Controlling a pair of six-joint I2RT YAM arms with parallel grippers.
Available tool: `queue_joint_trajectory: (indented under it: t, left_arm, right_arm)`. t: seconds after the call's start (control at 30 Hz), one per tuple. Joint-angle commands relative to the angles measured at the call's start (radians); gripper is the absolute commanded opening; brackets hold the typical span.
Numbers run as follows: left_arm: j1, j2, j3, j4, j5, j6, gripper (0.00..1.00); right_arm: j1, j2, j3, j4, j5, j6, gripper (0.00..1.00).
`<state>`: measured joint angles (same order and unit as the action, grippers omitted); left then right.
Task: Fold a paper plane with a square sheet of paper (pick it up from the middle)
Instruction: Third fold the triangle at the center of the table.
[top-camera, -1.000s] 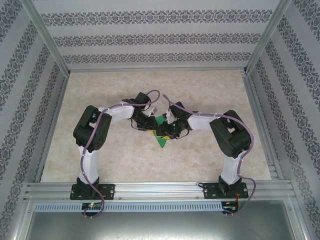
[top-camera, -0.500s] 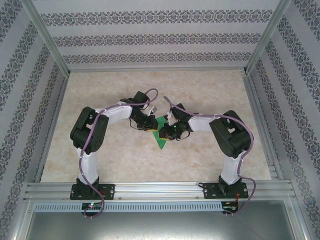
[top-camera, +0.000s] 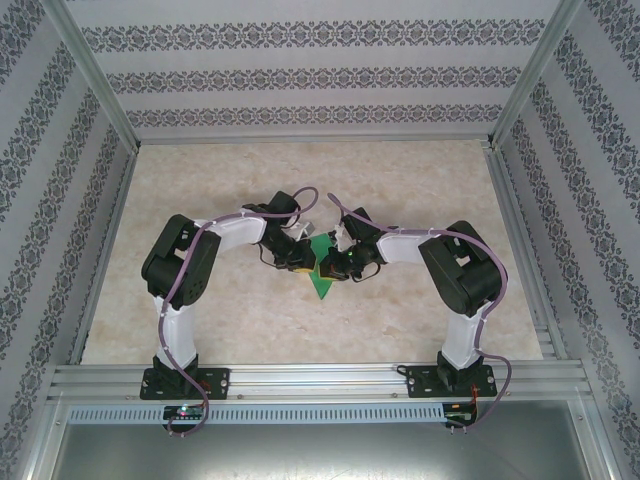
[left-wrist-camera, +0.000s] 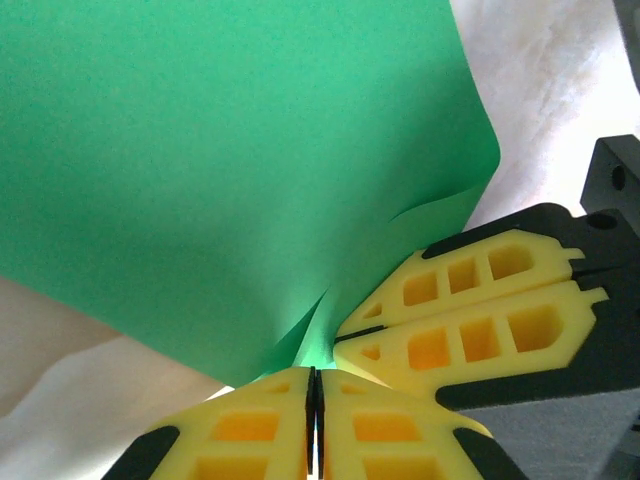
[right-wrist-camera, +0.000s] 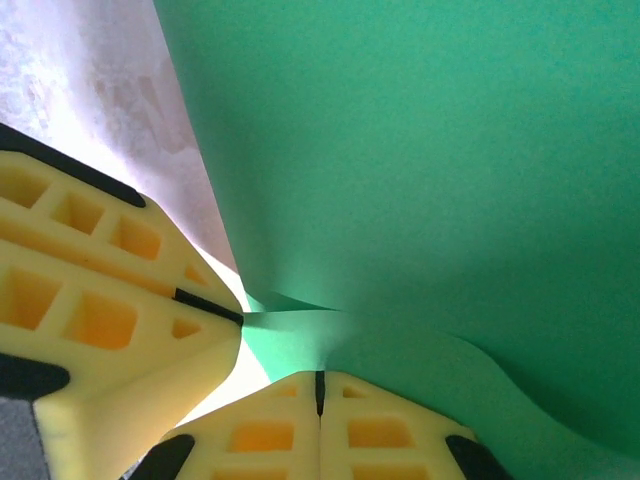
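Paper: the square sheet of paper (top-camera: 321, 268) is thin, plain, bright green and matte; you can see it from above as a narrow pointed shape between the two arms, its tip toward the near edge of the desk (top-camera: 420, 180).
Paper surface: up close in the left wrist view the sheet (left-wrist-camera: 220, 150) is smooth, with one curled free corner at the right and a pinched pleat running down to the fingers.
Paper curve: in the right wrist view the sheet (right-wrist-camera: 430, 170) spreads out below the camera in a soft curve, gathering into a small crumple at the fingertips.
Left end effector: you have the left end effector (left-wrist-camera: 314, 385) slightly open on the paper's lower edge; its yellow fingers (left-wrist-camera: 250, 430) are ribbed plastic with square hollow cells, backed in black.
Right end effector: the right end effector (right-wrist-camera: 320, 385) is pinching the sheet, jaws meeting with only a thin seam between them.
Relative position: both end effectors are at the same gathered spot of paper, their tips just beside each other and set at an angle; in the left wrist view the right one's fingers (left-wrist-camera: 470, 320) come in from the right.
Overhead: the left end effector (top-camera: 300, 262) and right end effector (top-camera: 333, 266) meet over the middle of the desk, with the green sheet between them.
Desk: pale, marbled beige top, framed in aluminium rail.
Walls: patterned paper in grey floral bands.
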<state>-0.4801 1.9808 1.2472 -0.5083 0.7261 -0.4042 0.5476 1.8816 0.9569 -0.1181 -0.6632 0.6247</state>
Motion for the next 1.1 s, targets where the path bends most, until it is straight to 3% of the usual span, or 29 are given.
queue_joint_trajectory:
  t: [0.0,0.7,1.07]
  left_arm:
    - [-0.015,-0.013,-0.011,0.016,0.008,0.008,0.13]
    - [-0.021,0.059,-0.001,-0.022,-0.094,0.046,0.12]
    - [-0.041,0.093,0.014,-0.083,-0.168,0.101,0.1]
  right_arm:
    - [0.003,0.002,-0.025,-0.028,0.025,-0.017,0.05]
    - [-0.003,-0.022,-0.024,-0.026,0.014,-0.023,0.06]
    - [-0.015,-0.089,-0.037,0.013,0.005,0.012,0.16]
